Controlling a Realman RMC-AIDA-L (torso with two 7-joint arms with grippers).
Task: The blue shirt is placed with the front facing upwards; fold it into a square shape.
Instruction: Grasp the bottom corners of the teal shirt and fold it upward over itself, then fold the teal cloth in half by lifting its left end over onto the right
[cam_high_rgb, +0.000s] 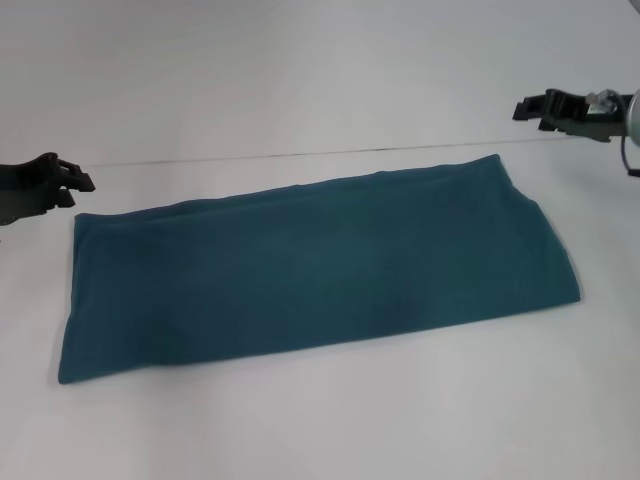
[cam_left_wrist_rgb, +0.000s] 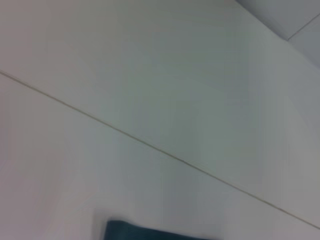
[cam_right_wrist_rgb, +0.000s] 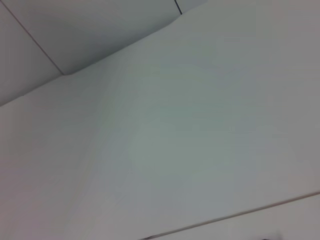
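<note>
shirt status: the blue shirt (cam_high_rgb: 315, 270) lies flat on the white table (cam_high_rgb: 320, 420) as a long narrow band, running from the near left corner region toward the far right edge. no sleeves, collar or lettering show, so it is judged to be already folded lengthwise, with the printed front turned inside. a band this long is not yet square; the remaining step is judged to be folding one short end over the other.

left gripper (cam_high_rgb: 78, 181): hangs above the table near the left edge, just beyond the band's far left corner and clear of the cloth. it holds nothing; the fingers are partly open.

right gripper (cam_high_rgb: 528, 108): hangs near the far right edge, beyond the band's right end, apart from the cloth and empty; the fingers are partly open.

both grippers stand off the short ends, a placement that suits reaching the corners without disturbing the flat layers.
</note>
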